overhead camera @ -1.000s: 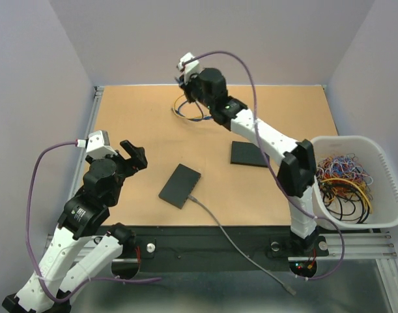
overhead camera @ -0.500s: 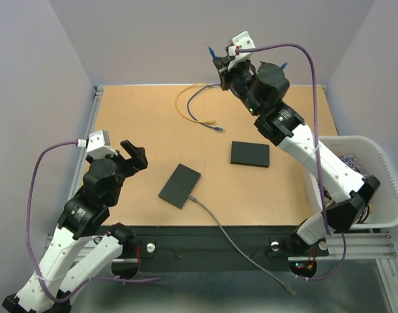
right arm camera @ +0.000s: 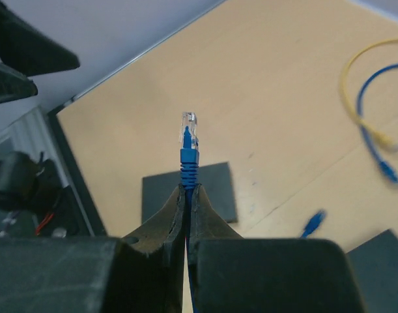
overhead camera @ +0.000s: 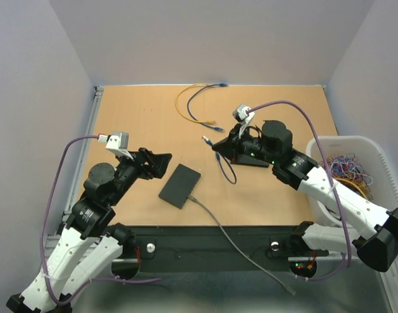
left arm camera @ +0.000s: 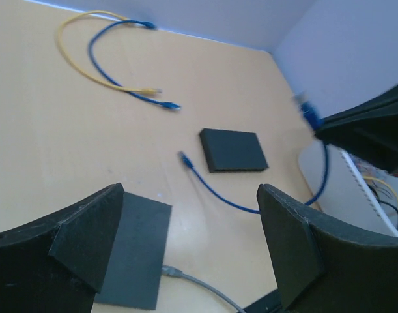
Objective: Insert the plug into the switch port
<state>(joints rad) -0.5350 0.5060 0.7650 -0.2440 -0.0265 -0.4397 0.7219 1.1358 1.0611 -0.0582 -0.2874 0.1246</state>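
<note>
My right gripper (overhead camera: 216, 146) (right arm camera: 187, 190) is shut on a blue cable just behind its plug (overhead camera: 205, 138) (right arm camera: 189, 134). The plug's clear tip sticks out past the fingertips, above the table's middle. The rest of the cable (overhead camera: 227, 175) (left arm camera: 219, 191) droops onto the table, with its free end (right arm camera: 312, 223) (left arm camera: 184, 158) lying there. Beyond the plug lies a flat black switch (overhead camera: 180, 186) (right arm camera: 189, 190) (left arm camera: 135, 251), a grey cable (overhead camera: 212, 218) (left arm camera: 179, 274) at its near edge. My left gripper (overhead camera: 154, 163) (left arm camera: 192, 241) hovers open just left of that switch, with nothing between its fingers.
A second black box (overhead camera: 254, 156) (left arm camera: 232, 149) lies partly under my right arm. Loose yellow and blue cables (overhead camera: 192, 107) (left arm camera: 114, 78) curl at the back of the table. A white bin (overhead camera: 345, 139) of tangled cables stands at the right edge.
My right arm has swung from the back of the table down to the middle, carrying the blue cable. My left gripper has moved right, closer to the near black switch.
</note>
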